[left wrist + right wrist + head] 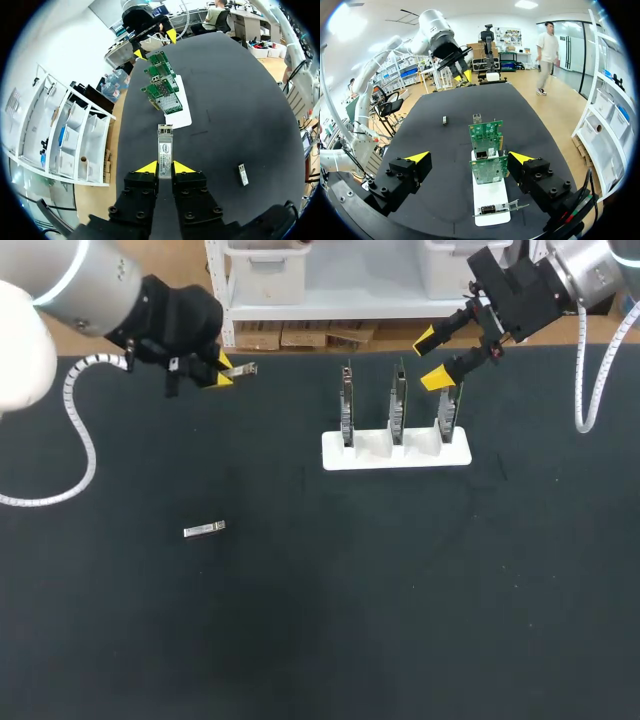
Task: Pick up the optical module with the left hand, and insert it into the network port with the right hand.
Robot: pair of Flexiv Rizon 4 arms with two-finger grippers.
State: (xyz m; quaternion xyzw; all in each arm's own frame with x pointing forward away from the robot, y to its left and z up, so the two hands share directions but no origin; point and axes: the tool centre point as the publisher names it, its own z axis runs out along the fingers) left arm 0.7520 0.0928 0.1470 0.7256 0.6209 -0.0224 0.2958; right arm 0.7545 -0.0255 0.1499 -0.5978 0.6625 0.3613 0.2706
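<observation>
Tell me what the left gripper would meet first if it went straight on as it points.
Probably the nearest network card on the white stand, met first by the held optical module; depth is unclear.

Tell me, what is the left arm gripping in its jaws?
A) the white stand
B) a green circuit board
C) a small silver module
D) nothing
C: the silver module sits clamped between the jaws of the left arm, sticking out past their yellow tips.

Bright, even light is falling from overhead onto the matte black counter [400, 590], leaving only faint shadows; the white stand [370, 455] beside the right pincer [430, 358] is glaring slightly.
</observation>
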